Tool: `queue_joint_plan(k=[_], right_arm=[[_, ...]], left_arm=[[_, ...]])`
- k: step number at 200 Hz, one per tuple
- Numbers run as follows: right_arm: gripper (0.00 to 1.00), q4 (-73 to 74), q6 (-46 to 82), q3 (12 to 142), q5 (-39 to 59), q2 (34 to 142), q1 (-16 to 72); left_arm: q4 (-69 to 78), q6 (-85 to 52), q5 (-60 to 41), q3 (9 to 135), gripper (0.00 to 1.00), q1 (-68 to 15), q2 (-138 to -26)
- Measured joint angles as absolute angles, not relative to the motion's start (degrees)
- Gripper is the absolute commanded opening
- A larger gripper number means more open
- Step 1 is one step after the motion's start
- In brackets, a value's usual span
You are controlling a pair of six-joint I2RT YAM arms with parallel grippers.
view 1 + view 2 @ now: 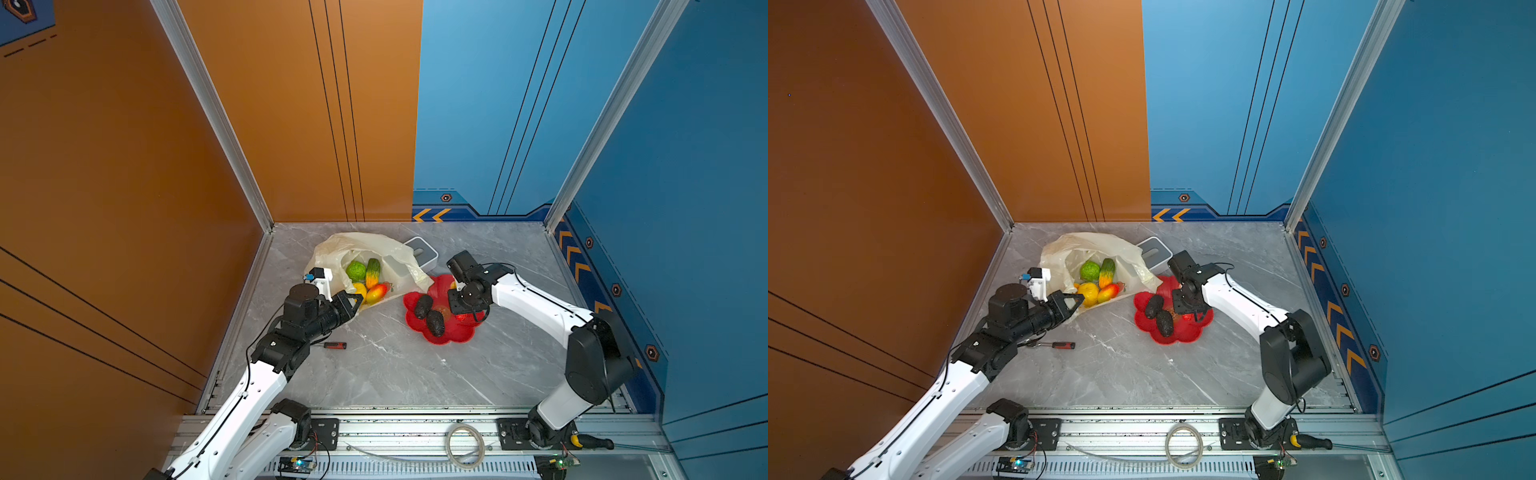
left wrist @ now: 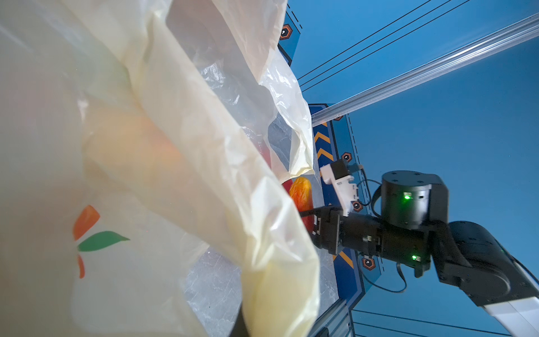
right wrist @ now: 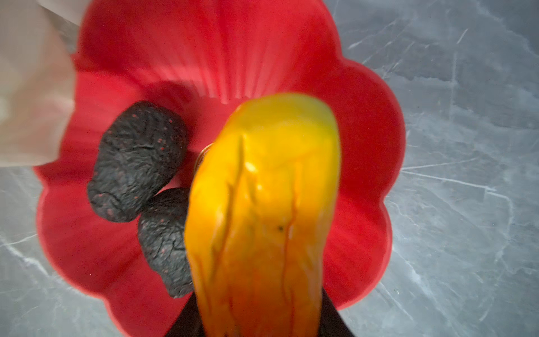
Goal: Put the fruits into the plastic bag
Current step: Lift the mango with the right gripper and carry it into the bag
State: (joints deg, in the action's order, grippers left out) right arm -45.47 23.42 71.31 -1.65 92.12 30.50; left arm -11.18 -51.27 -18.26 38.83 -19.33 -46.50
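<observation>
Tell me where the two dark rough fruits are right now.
In both top views the two dark fruits lie side by side in the red dish, right of the plastic bag, beside the right gripper, which holds a yellow-orange fruit.

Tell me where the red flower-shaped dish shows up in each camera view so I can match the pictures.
Both top views: the red dish sits right of centre, just right of the plastic bag.
Left wrist: not clearly in it; the bag covers most of the picture.
Right wrist: it fills the picture, behind the yellow-orange fruit.
Shared landmark: the plastic bag, seen in all four, at a corner of the right wrist view.
</observation>
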Motion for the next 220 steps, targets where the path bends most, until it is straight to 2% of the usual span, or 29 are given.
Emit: queue_joint_plan(k=[47,94,157,220], right_arm=[[0.38,-46.2,24.3,73.0,6.2,82.6,29.7],[0.38,-45.4,26.3,76.6,18.7,78.6,29.8],[0.38,-38.9,31.5,76.9,32.9,78.4,33.5],[0.38,-32.4,35.3,78.9,37.6,84.7,38.9]], left_arm=[[-11.2,-51.3,-18.2,38.8,0.0,-19.4,-46.5],[-11.1,-51.3,-18.2,38.8,0.0,-19.5,-47.0],[-11.1,-51.3,-18.2,38.9,0.0,-19.6,-47.2],[-10.4,-51.3,-18.2,38.9,0.0,-19.6,-47.4]])
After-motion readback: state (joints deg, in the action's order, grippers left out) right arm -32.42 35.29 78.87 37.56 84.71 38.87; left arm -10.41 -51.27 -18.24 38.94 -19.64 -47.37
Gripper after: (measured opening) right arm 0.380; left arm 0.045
